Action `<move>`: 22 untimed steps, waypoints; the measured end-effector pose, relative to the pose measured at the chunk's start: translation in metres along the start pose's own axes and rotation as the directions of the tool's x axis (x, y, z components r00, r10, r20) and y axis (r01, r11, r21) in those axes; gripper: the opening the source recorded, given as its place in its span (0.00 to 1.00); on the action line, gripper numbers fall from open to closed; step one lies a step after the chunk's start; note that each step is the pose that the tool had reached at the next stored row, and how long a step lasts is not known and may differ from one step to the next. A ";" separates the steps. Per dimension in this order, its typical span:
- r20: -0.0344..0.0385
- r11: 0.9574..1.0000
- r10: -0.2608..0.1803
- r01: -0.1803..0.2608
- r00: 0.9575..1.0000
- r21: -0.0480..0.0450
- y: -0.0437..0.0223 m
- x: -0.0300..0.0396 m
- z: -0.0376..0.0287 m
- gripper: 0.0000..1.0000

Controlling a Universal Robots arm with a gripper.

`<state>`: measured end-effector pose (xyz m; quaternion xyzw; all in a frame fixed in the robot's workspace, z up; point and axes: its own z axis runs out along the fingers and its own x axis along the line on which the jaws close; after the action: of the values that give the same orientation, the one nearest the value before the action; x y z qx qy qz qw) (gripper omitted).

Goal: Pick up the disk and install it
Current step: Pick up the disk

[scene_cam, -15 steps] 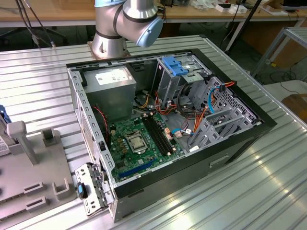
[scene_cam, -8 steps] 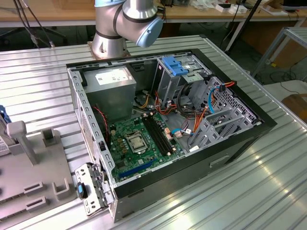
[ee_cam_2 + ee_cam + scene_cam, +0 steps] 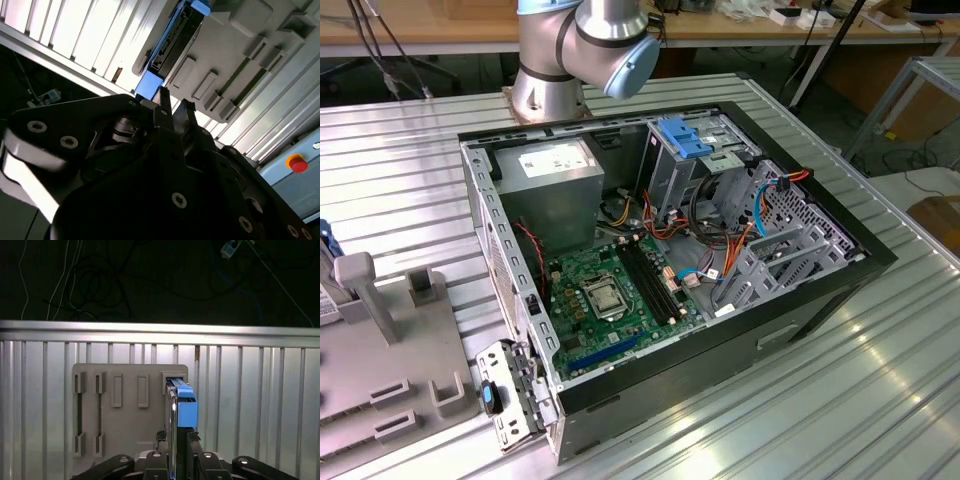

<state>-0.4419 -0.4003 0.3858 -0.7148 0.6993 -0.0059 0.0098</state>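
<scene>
Blue-framed, the disk [image 3: 181, 405] stands on edge in a grey holder [image 3: 125, 415] on the desk [image 3: 250, 405], just ahead of the fingers [image 3: 163, 107]. They are spread slightly, their gap lined up with it.

Grey arm base [image 3: 548, 88] upright, blue-capped joint [image 3: 620, 50] above; dark gripper [image 3: 175, 101] angled downward.

Room flanks the disk [image 3: 184, 407] — holder ribs [image 3: 142, 390] stand near.
</scene>
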 end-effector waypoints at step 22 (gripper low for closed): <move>0.000 0.999 -0.043 0.043 0.999 0.000 0.0080 -0.0062 0.0372 0.48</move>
<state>-0.4492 -0.3940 0.3484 -0.7297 0.6837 -0.0059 0.0098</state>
